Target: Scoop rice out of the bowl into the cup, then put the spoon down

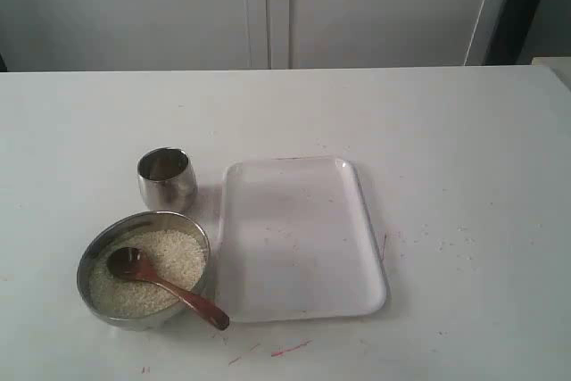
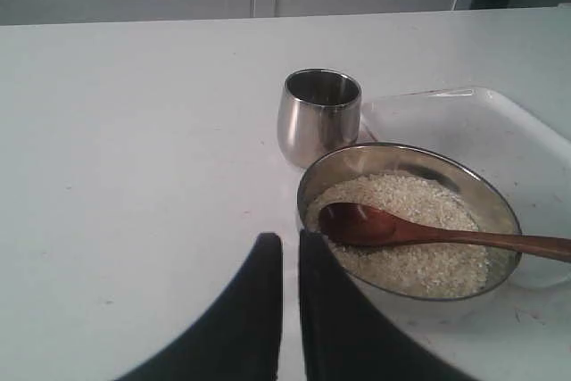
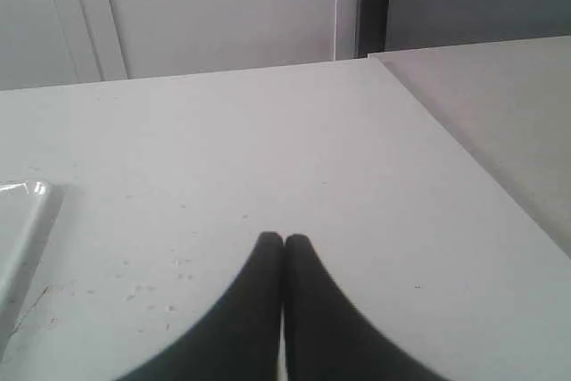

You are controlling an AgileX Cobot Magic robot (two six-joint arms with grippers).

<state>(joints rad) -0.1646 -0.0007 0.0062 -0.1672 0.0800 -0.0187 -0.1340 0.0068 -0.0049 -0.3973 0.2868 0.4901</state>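
Observation:
The steel bowl [image 1: 89, 260] sits at the front left of the table, filled with off-white rice [image 1: 174, 252]. The dark wooden spoon [image 1: 169, 290] lies in it, round end on the rice and handle over the rim toward the tray. Just behind the bowl stands the small steel cup [image 1: 167, 178], upright. In the left wrist view my left gripper [image 2: 290, 238] hovers beside the bowl [image 2: 401, 151], near the spoon [image 2: 401, 231]; its fingers are nearly together and hold nothing. The cup [image 2: 318, 118] is beyond. My right gripper [image 3: 284, 240] is shut over bare table, far from these things.
A white rectangular tray [image 1: 299, 238] lies right of the bowl and cup; its corner [image 3: 22, 211] shows in the right wrist view. Loose grains and red marks dot the table [image 1: 446, 131]. A wall with cabinet doors stands behind the table's far edge.

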